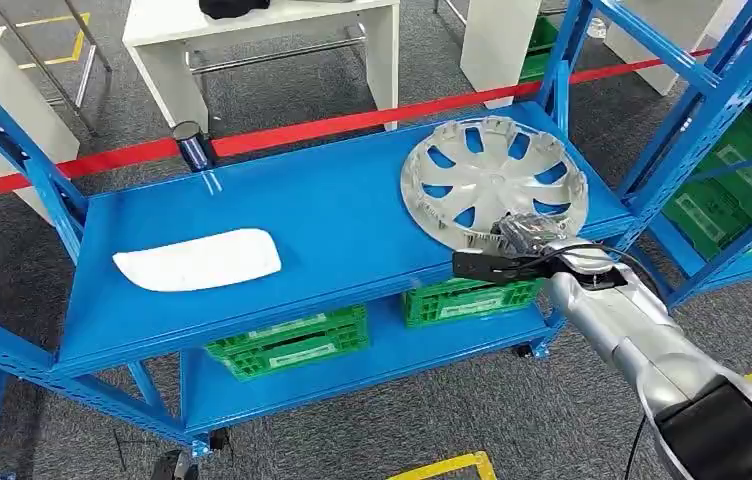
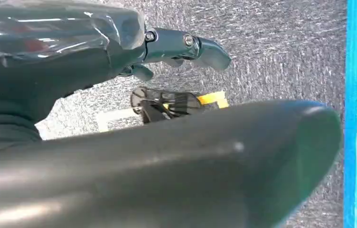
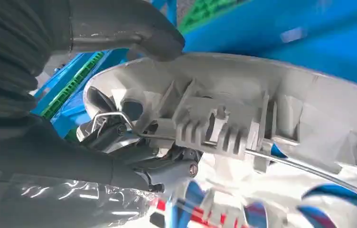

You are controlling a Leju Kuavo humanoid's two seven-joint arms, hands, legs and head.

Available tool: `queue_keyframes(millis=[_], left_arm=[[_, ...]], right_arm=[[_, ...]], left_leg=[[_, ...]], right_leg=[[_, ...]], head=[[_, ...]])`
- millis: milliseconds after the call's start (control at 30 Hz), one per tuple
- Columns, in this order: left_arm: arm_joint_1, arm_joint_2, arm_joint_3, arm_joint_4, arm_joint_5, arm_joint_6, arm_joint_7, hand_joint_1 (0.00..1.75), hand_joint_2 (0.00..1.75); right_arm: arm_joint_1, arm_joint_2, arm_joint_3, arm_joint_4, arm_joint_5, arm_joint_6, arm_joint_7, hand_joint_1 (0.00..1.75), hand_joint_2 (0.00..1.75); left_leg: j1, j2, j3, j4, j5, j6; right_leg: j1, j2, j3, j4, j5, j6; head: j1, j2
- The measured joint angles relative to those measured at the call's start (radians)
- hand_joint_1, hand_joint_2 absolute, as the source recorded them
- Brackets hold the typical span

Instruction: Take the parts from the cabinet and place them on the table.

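1. Two fingers-and-thumb contacts, right hand: thumb above, fingers beneath, clamped on hubcap rim
2. Hubcap: on blue shelf, near edge
3. Lift level, rim secure
4. Left hand: empty, fingers apart

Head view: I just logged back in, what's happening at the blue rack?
The right hand grips the near rim of the silver wheel cover lying on the blue shelf; the right wrist view shows fingers around its edge. A white part lies untouched further left. The left hand hangs over the floor, holding nothing.
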Motion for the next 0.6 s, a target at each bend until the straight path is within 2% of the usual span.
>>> queue_keyframes(millis=[33,67,100,200,233,267,300,333,367,400,433,467,500,567,600], left_arm=[[0.001,0.000,0.004,0.000,-0.001,0.000,0.000,0.00,0.00],[0.002,0.000,0.006,0.000,-0.002,0.000,0.000,0.00,0.00],[0.003,0.005,0.007,0.000,-0.002,0.000,0.000,0.00,0.00],[0.008,0.002,0.008,0.000,-0.006,-0.001,-0.003,0.00,0.00],[0.010,0.002,0.009,0.000,-0.006,0.000,-0.004,0.00,0.00],[0.010,0.000,0.010,0.000,-0.006,-0.002,-0.005,0.00,0.00],[0.009,-0.004,0.010,0.000,-0.006,-0.002,-0.007,0.00,0.00],[0.009,-0.005,0.011,0.000,-0.007,-0.003,-0.009,0.00,0.00],[0.010,-0.006,0.013,0.000,-0.007,-0.003,-0.009,0.00,0.00],[0.013,-0.007,0.013,0.000,-0.007,-0.004,-0.011,0.00,0.00],[0.016,-0.008,0.013,0.000,-0.008,-0.004,-0.012,0.00,0.00],[0.017,-0.009,0.013,0.000,-0.008,-0.005,-0.013,0.00,0.00],[0.018,-0.010,0.013,0.000,-0.008,-0.006,-0.016,0.00,0.00],[0.019,-0.014,0.013,0.000,-0.011,-0.008,-0.021,0.00,0.00],[0.019,-0.012,0.013,0.000,-0.015,-0.008,-0.024,0.00,0.00]], right_arm=[[-0.001,0.000,-0.011,-0.011,-0.002,-0.009,0.002,1.75,1.75],[-0.002,-0.001,-0.023,-0.024,-0.007,-0.019,0.003,1.75,1.75],[-0.004,-0.001,-0.036,-0.037,-0.011,-0.029,0.007,1.75,1.75],[-0.011,-0.010,-0.067,-0.078,-0.019,-0.053,0.013,1.75,1.75],[-0.017,-0.015,-0.078,-0.094,-0.024,-0.056,0.013,1.75,1.75],[-0.021,-0.022,-0.091,-0.111,-0.031,-0.060,0.013,1.75,1.75],[-0.027,-0.026,-0.104,-0.125,-0.039,-0.071,0.013,1.75,1.75],[-0.036,-0.031,-0.118,-0.140,-0.048,-0.084,0.012,1.75,1.75],[-0.040,-0.038,-0.131,-0.156,-0.056,-0.098,0.012,1.75,1.75],[-0.039,-0.046,-0.143,-0.175,-0.065,-0.112,0.012,1.75,1.75],[-0.038,-0.053,-0.158,-0.199,-0.073,-0.125,0.011,1.75,1.75],[-0.038,-0.059,-0.170,-0.218,-0.082,-0.131,0.010,1.75,1.75],[-0.037,-0.068,-0.186,-0.249,-0.097,-0.137,0.009,1.75,1.75],[-0.031,-0.079,-0.222,-0.307,-0.125,-0.148,0.006,1.75,1.75],[-0.026,-0.084,-0.246,-0.340,-0.145,-0.157,0.001,1.75,1.75]], left_leg=[[-0.002,-0.001,0.048,-0.103,0.052,0.009],[-0.007,-0.003,0.092,-0.196,0.093,0.024],[-0.011,-0.004,0.106,-0.219,0.078,0.034],[-0.021,-0.003,0.109,-0.229,0.079,0.038],[-0.020,-0.002,0.112,-0.240,0.082,0.041],[-0.006,0.002,0.126,-0.264,0.094,0.041],[-0.011,-0.001,0.128,-0.275,0.099,0.047],[-0.011,-0.002,0.124,-0.274,0.102,0.052],[-0.012,-0.003,0.123,-0.274,0.102,0.052],[-0.013,-0.004,0.124,-0.273,0.102,0.052],[-0.012,-0.006,0.124,-0.271,0.101,0.052],[-0.011,-0.007,0.124,-0.268,0.099,0.051],[-0.009,-0.008,0.124,-0.264,0.096,0.048],[-0.006,-0.008,0.121,-0.247,0.084,0.038],[-0.012,-0.009,0.113,-0.237,0.076,0.030]], right_leg=[[0.002,0.004,0.002,0.000,0.000,0.000],[0.001,0.006,0.001,-0.001,0.000,0.000],[0.004,0.007,-0.002,-0.001,0.001,0.002],[-0.001,0.008,-0.010,-0.004,0.006,0.011],[0.002,0.008,-0.009,-0.008,0.009,0.016],[0.002,0.004,-0.020,0.004,-0.004,0.016],[0.007,0.003,-0.036,0.036,-0.025,0.012],[0.007,0.003,-0.070,0.113,-0.061,0.004],[0.007,0.003,-0.104,0.191,-0.091,0.000],[0.007,0.003,-0.135,0.262,-0.115,0.001],[0.006,0.003,-0.155,0.304,-0.120,0.007],[0.004,0.003,-0.150,0.289,-0.106,0.018],[0.000,0.002,-0.123,0.228,-0.073,0.032],[-0.008,-0.006,-0.038,0.041,0.006,0.057],[-0.005,-0.007,-0.019,0.014,-0.007,0.048]], head=[[0.000,0.000],[0.000,0.000],[0.003,0.000],[0.001,0.000],[0.001,0.000],[0.002,0.000],[0.003,0.000],[0.004,0.000],[0.004,0.000],[0.004,0.000],[0.005,0.000],[0.005,0.000],[0.005,0.000],[0.005,0.000],[0.006,0.000]])
